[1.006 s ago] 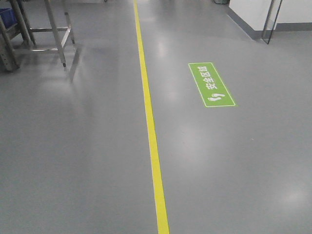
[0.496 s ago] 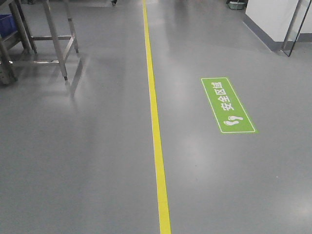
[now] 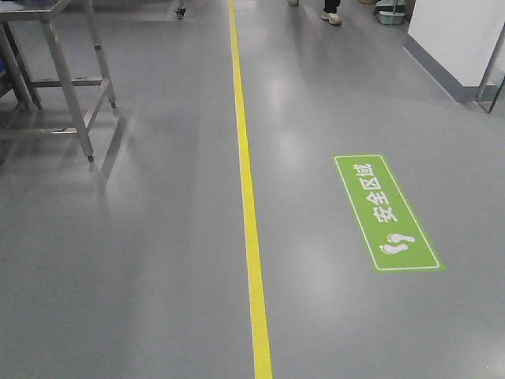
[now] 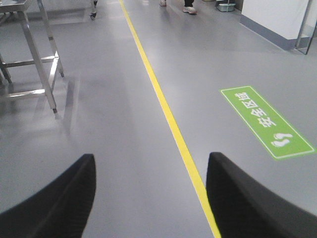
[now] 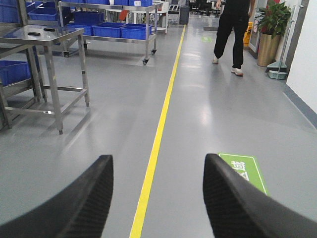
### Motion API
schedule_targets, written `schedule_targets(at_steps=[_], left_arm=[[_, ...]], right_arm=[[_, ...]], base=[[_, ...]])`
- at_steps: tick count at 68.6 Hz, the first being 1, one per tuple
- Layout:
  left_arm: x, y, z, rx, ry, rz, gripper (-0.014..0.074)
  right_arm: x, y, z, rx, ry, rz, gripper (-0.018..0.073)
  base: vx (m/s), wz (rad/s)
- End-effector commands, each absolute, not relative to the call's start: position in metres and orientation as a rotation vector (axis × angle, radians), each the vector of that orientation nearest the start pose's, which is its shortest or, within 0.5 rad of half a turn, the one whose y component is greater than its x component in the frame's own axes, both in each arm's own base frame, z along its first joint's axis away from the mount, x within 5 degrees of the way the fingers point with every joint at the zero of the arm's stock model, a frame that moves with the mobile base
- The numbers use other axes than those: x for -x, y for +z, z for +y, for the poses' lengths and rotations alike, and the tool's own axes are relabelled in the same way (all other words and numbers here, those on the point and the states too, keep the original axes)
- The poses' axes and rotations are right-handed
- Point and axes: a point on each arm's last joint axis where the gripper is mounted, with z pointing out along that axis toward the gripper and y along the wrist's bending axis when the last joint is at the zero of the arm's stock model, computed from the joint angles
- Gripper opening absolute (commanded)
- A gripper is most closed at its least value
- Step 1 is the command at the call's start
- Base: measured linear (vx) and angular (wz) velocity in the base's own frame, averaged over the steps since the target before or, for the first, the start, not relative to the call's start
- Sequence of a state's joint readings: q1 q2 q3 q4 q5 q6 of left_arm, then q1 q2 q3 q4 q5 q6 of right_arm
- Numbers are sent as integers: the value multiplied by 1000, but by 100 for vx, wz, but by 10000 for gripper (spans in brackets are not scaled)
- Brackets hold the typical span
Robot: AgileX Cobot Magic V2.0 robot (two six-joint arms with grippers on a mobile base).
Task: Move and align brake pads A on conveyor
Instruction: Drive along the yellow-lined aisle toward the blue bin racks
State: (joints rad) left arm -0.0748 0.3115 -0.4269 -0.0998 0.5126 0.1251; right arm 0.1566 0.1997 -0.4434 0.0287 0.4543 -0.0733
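Yellow line (image 3: 248,197) separates steel table (image 3: 69,95) from green floor sign (image 3: 386,213).

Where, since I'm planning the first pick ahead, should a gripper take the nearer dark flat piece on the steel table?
Probably from straight above, pinching across its shorter width at mid-length: the nearer dark flat piece lies flat on the steel table, so its low profile offers no side to grab. Its exact outline is too small to tell here. The right gripper is open.

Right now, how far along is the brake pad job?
Done: nothing visible. In hand: left jaws and right jaws open, empty, above grey floor with yellow painted line and green rectangular floor sign. Left: everything; no pads or conveyor in view.
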Motion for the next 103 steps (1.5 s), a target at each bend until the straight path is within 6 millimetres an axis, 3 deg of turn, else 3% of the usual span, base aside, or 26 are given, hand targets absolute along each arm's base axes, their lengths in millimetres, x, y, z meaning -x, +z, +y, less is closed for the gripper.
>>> schedule_targets(at_steps=[1, 103], left_arm=[[-72, 305, -10, -126, -78, 1785, 450], [-72, 302, -10, -130, -79, 1813, 450]], right_arm=[[-51, 322, 9, 171, 85, 1599, 400], [-51, 322, 9, 171, 85, 1599, 400]], base=[[69, 0], [72, 2]])
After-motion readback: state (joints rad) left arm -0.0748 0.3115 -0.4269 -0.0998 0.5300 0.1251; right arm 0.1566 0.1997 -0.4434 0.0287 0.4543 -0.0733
